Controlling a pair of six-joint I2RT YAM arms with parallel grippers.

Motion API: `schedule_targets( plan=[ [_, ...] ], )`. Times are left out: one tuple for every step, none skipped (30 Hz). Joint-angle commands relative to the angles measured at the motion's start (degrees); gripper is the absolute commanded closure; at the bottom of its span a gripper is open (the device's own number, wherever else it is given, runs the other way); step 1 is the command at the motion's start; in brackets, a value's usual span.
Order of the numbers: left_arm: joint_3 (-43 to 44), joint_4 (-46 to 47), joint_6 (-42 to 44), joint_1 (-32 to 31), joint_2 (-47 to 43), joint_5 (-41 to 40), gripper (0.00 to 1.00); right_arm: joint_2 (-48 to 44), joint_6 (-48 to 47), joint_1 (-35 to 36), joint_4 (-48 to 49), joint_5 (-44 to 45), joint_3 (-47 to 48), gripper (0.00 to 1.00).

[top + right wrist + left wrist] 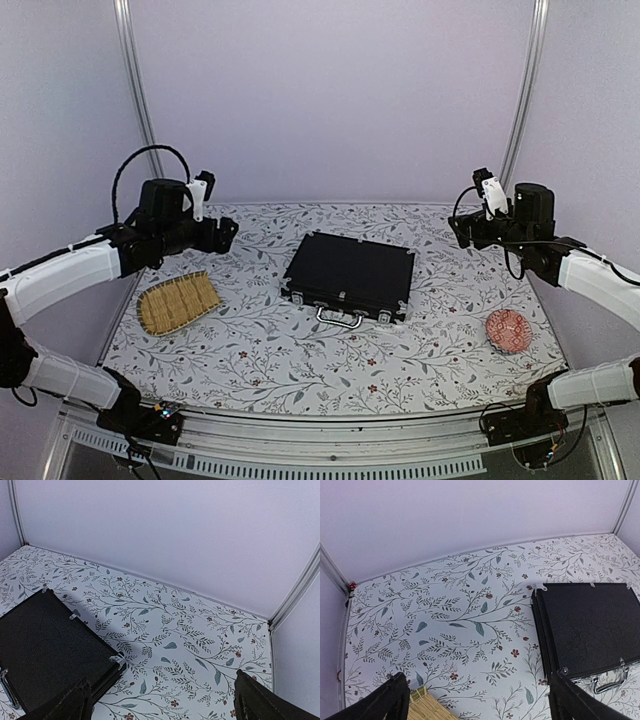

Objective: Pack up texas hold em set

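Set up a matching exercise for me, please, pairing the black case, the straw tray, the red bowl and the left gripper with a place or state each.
1 black case
2 straw tray
3 red bowl
4 left gripper

A open, above the far left of the table
B lying at the left side
C near the right edge
D closed, in the middle, handle toward the near edge

Pairs: 1-D, 2-B, 3-C, 4-A

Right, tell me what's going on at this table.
Nothing is being handled yet. The black case lies shut in the middle of the table, handle toward the near edge. The left gripper and right gripper hover open and empty on either side of it. A straw tray sits on the left, a red bowl on the right.
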Motion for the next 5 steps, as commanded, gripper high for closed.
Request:
schedule_targets(
  plan=[
    [-1.05, 1.61, 1.23, 0.62, -1.07, 0.28, 0.03, -0.31, 0.46, -0.24, 1.17, -1.13, -0.64, 0.01],
    [-1.02, 1.58, 1.31, 0.62, -0.95, 0.22, 0.03, -0.41, 0.39, -0.22, 1.07, -1.81, -0.66, 0.01],
    [-0.93, 1.56, 1.32, 0.62, -0.85, 0.31, 0.03, -0.45, 0.34, -0.25, 1.02, -2.65, -0.93, 0.01],
    [-0.85, 1.38, 1.32, 0.62, -0.7, 0.5, 0.03, -0.54, 0.33, -0.25, 0.97, -3.35, -1.06, 0.01],
    [-0.76, 1.28, 1.32, 0.62, -0.6, 0.71, 0.03, -0.57, 0.33, -0.26, 0.98, -3.74, -1.21, 0.01]
  ],
)
